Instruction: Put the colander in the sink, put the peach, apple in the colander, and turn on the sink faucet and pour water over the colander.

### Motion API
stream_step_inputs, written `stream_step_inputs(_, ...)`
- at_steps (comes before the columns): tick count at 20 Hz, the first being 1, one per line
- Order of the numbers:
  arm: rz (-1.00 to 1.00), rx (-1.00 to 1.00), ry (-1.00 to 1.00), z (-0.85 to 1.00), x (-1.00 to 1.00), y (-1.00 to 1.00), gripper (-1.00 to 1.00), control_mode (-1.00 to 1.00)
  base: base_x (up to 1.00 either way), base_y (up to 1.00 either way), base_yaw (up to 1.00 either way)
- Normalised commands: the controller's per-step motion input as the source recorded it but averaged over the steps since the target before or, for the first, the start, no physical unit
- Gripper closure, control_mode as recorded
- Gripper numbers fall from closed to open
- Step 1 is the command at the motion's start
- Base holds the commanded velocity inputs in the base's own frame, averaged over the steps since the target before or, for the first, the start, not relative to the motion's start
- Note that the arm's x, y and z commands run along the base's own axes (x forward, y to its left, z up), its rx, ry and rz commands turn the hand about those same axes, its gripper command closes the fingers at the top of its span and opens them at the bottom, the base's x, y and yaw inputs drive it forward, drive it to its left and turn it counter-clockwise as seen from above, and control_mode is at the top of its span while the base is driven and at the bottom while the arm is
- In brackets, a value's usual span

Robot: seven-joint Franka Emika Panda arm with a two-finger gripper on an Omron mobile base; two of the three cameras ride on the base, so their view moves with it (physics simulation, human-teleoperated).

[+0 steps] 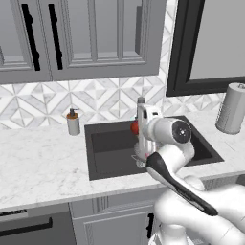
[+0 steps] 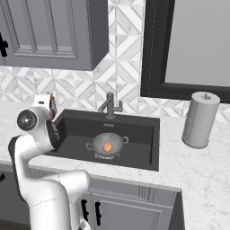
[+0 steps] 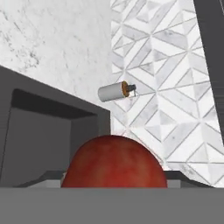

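We are holding the apple [image 3: 114, 162] between our jaws, which are standing wide around it: in the hand view the dark red, faintly mottled round fruit is filling the bottom centre, right at the gripper [image 1: 139, 127]. From the left base view a sliver of red is showing beside the white hand, above the left part of the sink [image 1: 110, 167], close to the faucet [image 2: 109, 106]. In the right base view the hand is sitting high over the basin's left rim.

The sink is a dark grey rectangular basin with straight walls, sunk into a white marbled counter [image 1: 38, 167]. Its interior is leaving plenty of open room around the colander [image 2: 107, 145], which is resting upright on the basin floor near the middle, apart from all 4 walls. The colander is a round silver bowl speckled with small holes, its 2 loop handles pointing left and right along the sink's long side in the right base view. The peach [image 2: 107, 147] is lying inside it, pale orange and round.

The faucet is standing upright at the back rim, a short dark grey tap with its spout angled sideways. A small grey soap pump [image 1: 73, 122] is standing on the counter beside the sink's back left corner, and a grey paper-towel roll [image 2: 200, 119] is standing well apart on the right. The backsplash is showing a geometric tile pattern.
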Motion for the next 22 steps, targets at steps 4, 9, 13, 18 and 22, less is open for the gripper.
stream_step_inputs(4, -0.27, 0.23, 0.36, 0.8, -0.39, -1.0, 1.0, -1.0, 0.0, 0.0, 0.0)
stream_step_inputs(9, -0.25, 0.18, 0.23, 0.11, -0.4, -1.0, 1.0, -1.0, 0.0, 0.0, 0.0)
stream_step_inputs(13, -0.13, 0.17, 0.0, -0.29, -0.14, -1.0, 1.0, -1.0, 0.0, 0.0, 0.0)
stream_step_inputs(18, -0.01, 0.23, 0.0, -0.49, 0.09, -0.7, 1.0, -1.0, 0.0, 0.0, 0.0)
stream_step_inputs(22, 0.0, 0.21, 0.01, -0.4, 0.41, -0.47, 1.0, -1.0, 0.0, 0.0, 0.0)
